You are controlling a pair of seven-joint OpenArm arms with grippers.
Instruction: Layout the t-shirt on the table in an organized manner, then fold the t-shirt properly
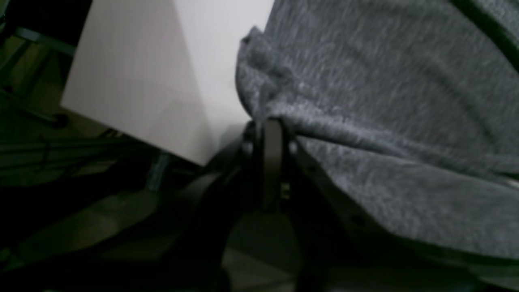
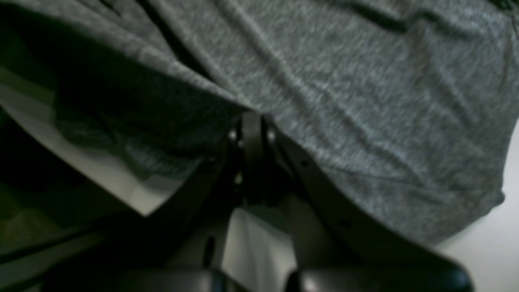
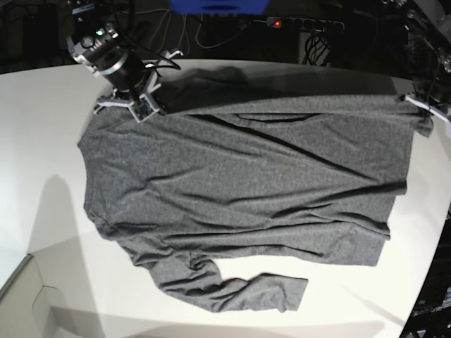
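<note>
Both pincers clamped on t-shirt (image 3: 239, 176) edge

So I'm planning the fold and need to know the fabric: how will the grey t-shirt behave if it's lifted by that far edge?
The t-shirt is probably floppy: it wrinkles and drapes between the left gripper and the right gripper, both shut on its far edge. It likely sags rather than holding shape. The loose sleeve on the table would probably trail behind.

No text, label, brand or number could be read in any of the three views; the t-shirt (image 3: 239, 176) and the table (image 3: 42, 141) carried no print.
</note>
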